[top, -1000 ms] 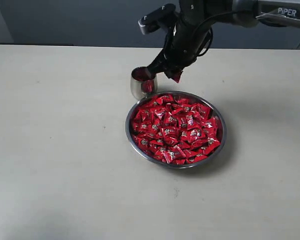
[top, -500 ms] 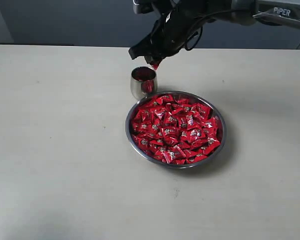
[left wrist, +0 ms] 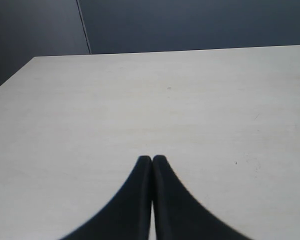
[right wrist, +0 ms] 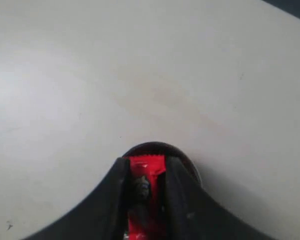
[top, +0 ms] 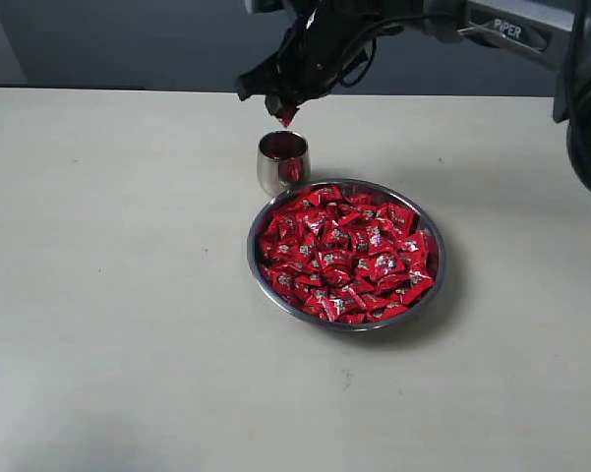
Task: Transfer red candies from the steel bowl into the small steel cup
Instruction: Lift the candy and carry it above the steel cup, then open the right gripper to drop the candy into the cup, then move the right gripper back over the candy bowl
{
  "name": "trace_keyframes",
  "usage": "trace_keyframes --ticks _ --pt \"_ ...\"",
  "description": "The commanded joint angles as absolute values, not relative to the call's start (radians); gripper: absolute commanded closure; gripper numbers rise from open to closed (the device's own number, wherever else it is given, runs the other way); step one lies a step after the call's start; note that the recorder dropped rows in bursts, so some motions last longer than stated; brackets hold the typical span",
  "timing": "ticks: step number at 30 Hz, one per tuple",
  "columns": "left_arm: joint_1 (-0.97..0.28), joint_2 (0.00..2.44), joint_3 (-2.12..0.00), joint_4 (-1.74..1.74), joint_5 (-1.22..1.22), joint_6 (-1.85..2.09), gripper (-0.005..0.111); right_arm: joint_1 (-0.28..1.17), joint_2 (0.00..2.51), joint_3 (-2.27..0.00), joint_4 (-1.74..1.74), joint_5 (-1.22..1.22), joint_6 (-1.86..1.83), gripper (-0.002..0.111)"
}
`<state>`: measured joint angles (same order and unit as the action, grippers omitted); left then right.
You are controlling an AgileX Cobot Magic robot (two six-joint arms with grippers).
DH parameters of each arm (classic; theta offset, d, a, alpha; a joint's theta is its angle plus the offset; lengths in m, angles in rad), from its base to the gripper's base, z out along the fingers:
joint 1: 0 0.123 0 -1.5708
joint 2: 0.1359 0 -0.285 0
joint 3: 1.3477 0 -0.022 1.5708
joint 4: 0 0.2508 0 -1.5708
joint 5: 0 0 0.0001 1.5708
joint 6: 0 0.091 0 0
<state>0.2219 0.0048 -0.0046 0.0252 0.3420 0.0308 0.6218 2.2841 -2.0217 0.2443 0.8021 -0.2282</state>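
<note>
Right arm [top: 516,29]: grey link, white PIPER lettering [top: 507,29]; black wrist housing, looped black cable [top: 367,51] beside that link. Left gripper [left wrist: 151,159], right gripper [right wrist: 147,164]: smooth black tapered fingers.

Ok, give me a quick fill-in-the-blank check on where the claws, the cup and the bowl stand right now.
1. The right claw is shut on one red candy, held directly ____ the small steel cup.
2. The left claw is shut and holds ____.
3. The steel bowl holds far ____ red candies than the cup does.
Missing words: above; nothing; more.
</note>
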Motion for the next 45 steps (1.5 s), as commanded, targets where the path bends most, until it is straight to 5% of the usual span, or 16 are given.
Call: trace_keyframes --ticks 1,8,16,35,45 --pt "0.217 0.0 0.0 0.027 0.334 0.029 0.106 0.618 2.311 -2.032 0.248 0.808 -0.237 0.109" --pt "0.217 0.0 0.0 0.027 0.334 0.029 0.106 0.618 2.312 -2.032 0.248 0.775 -0.237 0.105" --pt "0.217 0.0 0.0 0.027 0.334 0.029 0.106 0.618 2.312 -2.032 0.248 0.747 -0.237 0.073" --pt "0.217 0.0 0.0 0.027 0.334 0.029 0.106 0.616 2.268 -2.02 0.248 0.828 -0.232 0.073" --pt "0.217 0.0 0.0 0.027 0.334 0.029 0.106 0.616 1.944 -1.572 0.229 0.383 -0.235 0.073"
